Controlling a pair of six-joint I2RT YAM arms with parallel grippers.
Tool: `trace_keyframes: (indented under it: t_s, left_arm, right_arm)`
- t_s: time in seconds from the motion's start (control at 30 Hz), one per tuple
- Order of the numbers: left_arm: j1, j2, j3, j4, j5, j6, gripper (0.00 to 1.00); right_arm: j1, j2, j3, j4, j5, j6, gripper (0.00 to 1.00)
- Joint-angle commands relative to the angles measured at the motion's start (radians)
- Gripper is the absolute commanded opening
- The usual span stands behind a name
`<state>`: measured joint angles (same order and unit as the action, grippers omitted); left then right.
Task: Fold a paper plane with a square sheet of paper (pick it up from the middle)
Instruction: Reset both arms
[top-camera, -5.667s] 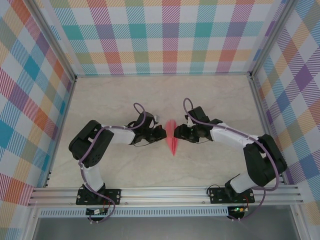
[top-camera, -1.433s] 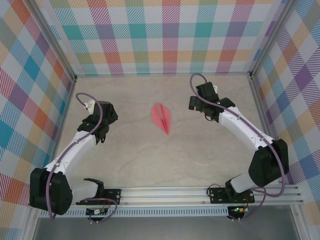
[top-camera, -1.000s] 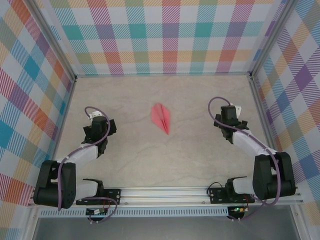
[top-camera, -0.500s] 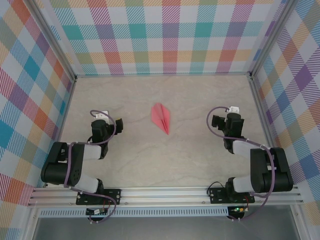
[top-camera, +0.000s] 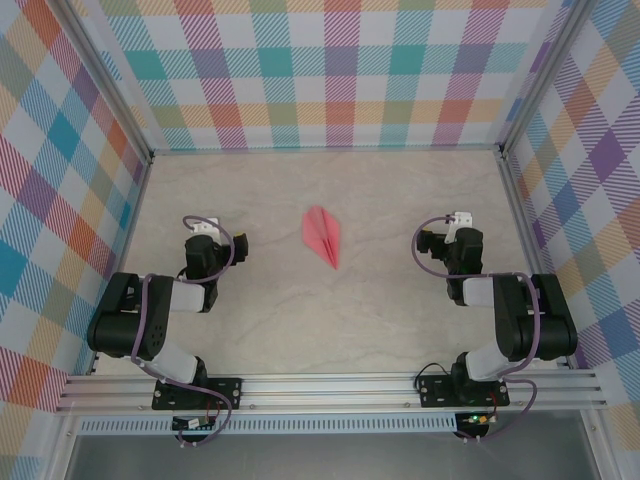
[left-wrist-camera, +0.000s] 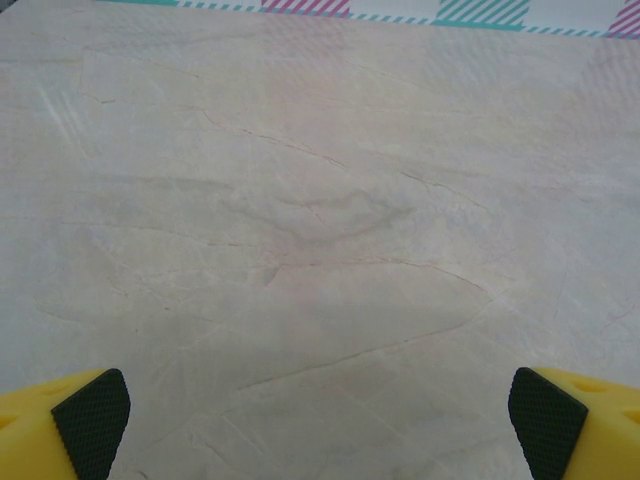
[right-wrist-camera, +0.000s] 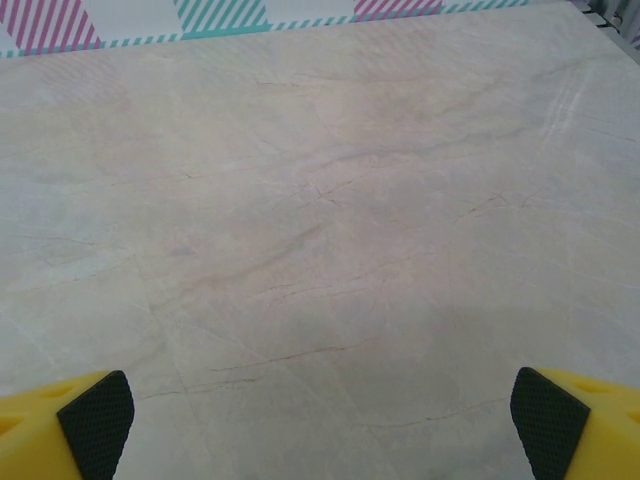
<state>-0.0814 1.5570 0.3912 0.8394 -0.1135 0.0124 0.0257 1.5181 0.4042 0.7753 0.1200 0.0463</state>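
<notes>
The square sheet of paper now has the shape of a narrow, pointed salmon-pink paper plane (top-camera: 323, 237). It lies flat and alone in the middle of the table, its tip toward the near right. My left gripper (top-camera: 205, 250) is drawn back to the left, well clear of the plane. In the left wrist view it (left-wrist-camera: 315, 420) stands open, with bare table between its yellow fingers (left-wrist-camera: 90, 420). My right gripper (top-camera: 458, 245) is drawn back to the right. It (right-wrist-camera: 320, 415) is open too, with nothing between its fingers (right-wrist-camera: 95, 415).
The beige marble-patterned table (top-camera: 330, 320) is closed in by checked walls (top-camera: 330, 70) at the back and both sides. An aluminium rail (top-camera: 330, 388) with both arm bases runs along the near edge.
Both arms have let go of the plane and pulled away from the middle, folding back toward their bases. The plane has stayed still over the last second.
</notes>
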Motion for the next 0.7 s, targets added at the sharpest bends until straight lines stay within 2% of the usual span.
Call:
trace_keyframes:
  t_s: [0.0,0.67]
  left_arm:
    - [0.017,0.010,0.020,-0.013,-0.014,-0.003,1.00]
    - [0.012,0.012,0.033,-0.030,0.016,0.015,1.00]
  right_arm:
    - [-0.003,0.007,-0.004,0.055,-0.025,-0.011,1.00]
    - [-0.003,0.007,-0.006,0.059,-0.028,-0.013,1.00]
